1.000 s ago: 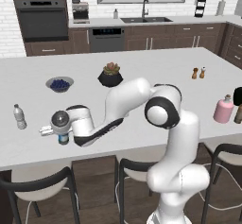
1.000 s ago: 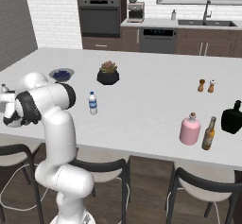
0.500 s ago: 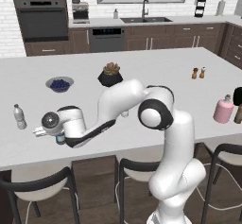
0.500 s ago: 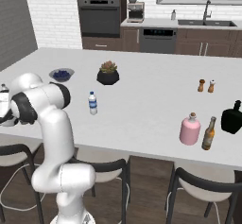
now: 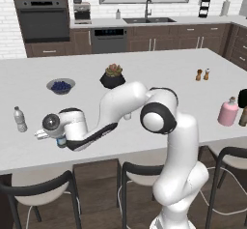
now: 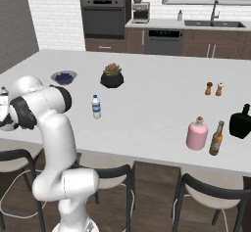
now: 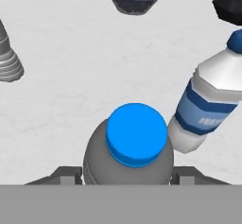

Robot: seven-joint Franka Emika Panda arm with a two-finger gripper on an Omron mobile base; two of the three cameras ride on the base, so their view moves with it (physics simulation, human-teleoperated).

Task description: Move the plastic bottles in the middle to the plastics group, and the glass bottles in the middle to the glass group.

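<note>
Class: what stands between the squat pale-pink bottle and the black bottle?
A slender brown bottle, close beside the pale-pink bottle and short of the black bottle; the right base view shows it.

White lettering on the standing bottle's blue label (image 7: pixel 208 112) is too blurred to read.

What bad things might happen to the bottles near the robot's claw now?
1. The claw sits around the grey bottle with the blue cap. A white bottle with a blue label stands right beside it, so moving might knock that one over.
2. Both sit near the counter's front edge, so a bump might roll one off.
3. The plain grey bottle stands close by, and a wide arm swing might hit it.
</note>
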